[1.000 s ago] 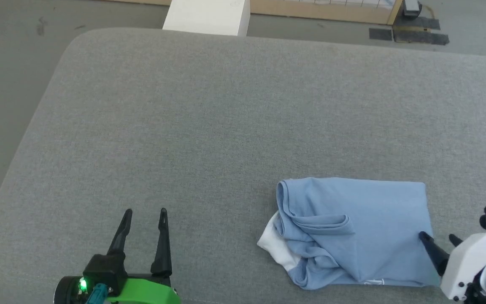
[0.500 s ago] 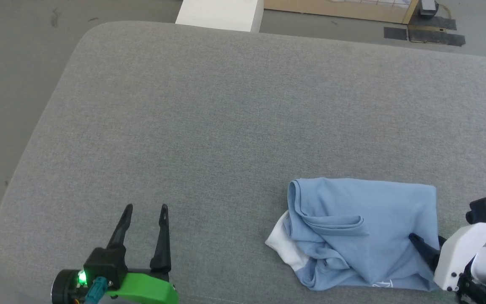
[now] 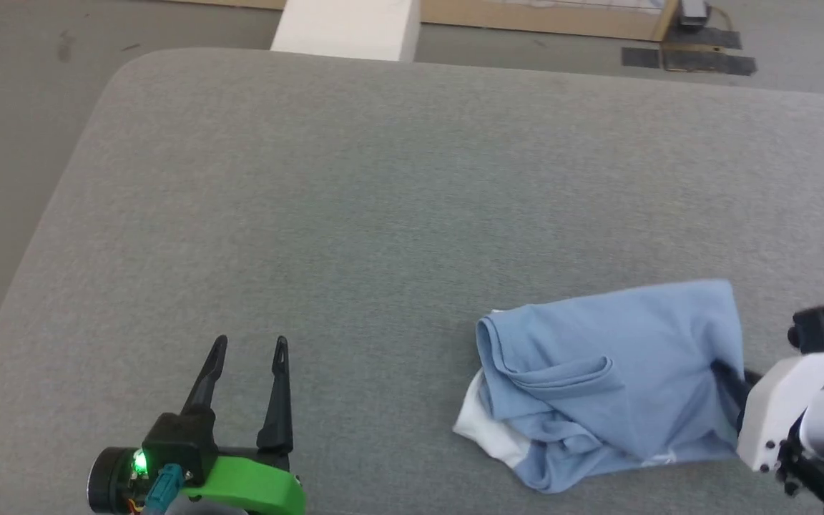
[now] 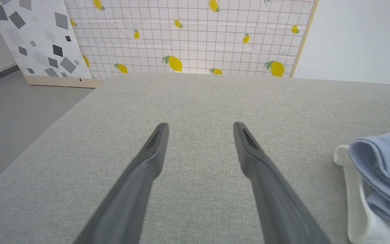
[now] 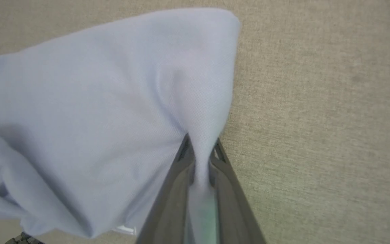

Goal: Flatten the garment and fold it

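A grey fabric-covered table (image 3: 383,179) bears the crumpled garment (image 3: 598,379).

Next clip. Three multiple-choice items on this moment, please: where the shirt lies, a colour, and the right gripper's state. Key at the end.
1. In the head view, the garment lies on the grey padded surface at its: A. far left corner; B. near right part; C. centre.
2. The lining peeking out at the garment's left edge is: A. white; B. red; C. black.
3. The right gripper is: A. wide open; B. shut on the garment; C. shut on nothing.
Key: 1 B, it sits low and right in that view. 2 A, white shows beneath the blue. 3 B, the right wrist view shows fabric pinched between its fingers.
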`<state>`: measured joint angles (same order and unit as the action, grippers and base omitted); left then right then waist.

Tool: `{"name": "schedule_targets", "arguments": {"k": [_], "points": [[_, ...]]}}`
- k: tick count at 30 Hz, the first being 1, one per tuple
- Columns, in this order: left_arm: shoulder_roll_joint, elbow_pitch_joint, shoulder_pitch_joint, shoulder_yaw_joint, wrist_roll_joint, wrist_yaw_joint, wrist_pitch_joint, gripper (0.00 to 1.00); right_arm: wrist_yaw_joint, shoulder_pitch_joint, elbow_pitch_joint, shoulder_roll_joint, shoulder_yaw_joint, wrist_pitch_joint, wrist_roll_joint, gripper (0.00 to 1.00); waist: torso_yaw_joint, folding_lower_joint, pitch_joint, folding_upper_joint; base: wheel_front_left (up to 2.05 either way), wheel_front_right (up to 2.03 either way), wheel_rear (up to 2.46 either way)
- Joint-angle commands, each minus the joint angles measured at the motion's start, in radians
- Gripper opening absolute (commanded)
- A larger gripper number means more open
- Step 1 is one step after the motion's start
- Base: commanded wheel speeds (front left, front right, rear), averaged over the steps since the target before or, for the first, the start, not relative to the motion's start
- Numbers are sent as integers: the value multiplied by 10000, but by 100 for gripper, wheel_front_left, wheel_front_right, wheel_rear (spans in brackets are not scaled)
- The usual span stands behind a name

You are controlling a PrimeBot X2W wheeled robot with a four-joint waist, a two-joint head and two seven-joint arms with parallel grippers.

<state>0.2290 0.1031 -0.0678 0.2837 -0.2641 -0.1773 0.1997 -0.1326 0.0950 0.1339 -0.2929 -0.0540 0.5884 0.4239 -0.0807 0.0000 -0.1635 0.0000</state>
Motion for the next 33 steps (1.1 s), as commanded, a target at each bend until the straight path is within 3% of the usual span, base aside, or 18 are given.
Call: {"name": "schedule_targets", "arguments": {"k": [1,16,26,33], "points": [[33,55,236,26,97,-23,38,100,19,305,-179,-206,98,-129,-100,0,279,0,-31,0,0,0,0],[223,431,1056,139,356,-57,-279,100,19,2336,-71,-1912,618,-152,-671,0,2114,0,-646,0,0,0,0],[392,762,1756,362,671,16,-575,100,19,3825,841,-3045,810,-674,-1375,0,3145,0,-1074,0,0,0,0],[527,1024,2350,507,963,57,-870,100,19,4859,1748,-3488,890,-1285,-1785,0,3554,0,-1668,0,0,0,0]]}}
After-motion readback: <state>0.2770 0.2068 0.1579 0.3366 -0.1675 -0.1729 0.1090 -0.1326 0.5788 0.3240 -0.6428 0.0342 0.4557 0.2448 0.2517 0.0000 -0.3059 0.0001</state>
